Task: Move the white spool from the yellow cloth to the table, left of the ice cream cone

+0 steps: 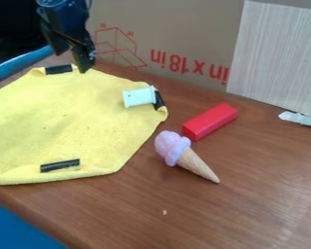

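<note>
My claw (72, 60) hangs at the far left, over the far edge of the yellow cloth (74, 121), near a black strip (59, 69). Its two fingers stand apart, fully open, and I have hold of nothing. The cloth is spread over the left of the wooden table (249, 209); another strip (60, 166) lies along its near edge, and a third (159, 100) sits at its right corner. I take these to be there to keep the edges down, though some folds remain.

By that corner, a white spool (139, 97) lies on its side on the cloth, where its round flanges might let it roll. Right of the cloth, a red block (210, 121) rests flat on a long face, so it should be steady. Just nearer lies a toy ice cream cone (184, 155), on its side because its point gives it nothing to stand on.
</note>
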`<move>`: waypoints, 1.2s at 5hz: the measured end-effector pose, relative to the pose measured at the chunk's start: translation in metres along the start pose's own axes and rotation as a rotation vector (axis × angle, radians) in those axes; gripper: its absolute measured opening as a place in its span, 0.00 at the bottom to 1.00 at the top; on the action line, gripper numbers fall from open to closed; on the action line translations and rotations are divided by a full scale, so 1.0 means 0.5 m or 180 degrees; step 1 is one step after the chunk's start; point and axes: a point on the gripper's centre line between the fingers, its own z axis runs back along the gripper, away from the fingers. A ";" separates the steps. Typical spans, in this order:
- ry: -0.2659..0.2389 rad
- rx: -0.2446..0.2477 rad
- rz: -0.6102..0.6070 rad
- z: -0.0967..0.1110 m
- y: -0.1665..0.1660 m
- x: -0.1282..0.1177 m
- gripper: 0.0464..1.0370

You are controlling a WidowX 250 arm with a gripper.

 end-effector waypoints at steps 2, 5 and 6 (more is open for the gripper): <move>-0.0065 -0.0376 -0.0509 -0.028 -0.048 0.047 0.96; 0.0049 -0.0754 -0.0804 -0.067 -0.101 0.078 0.96; 0.0030 -0.0742 -0.0899 -0.072 -0.116 0.087 0.96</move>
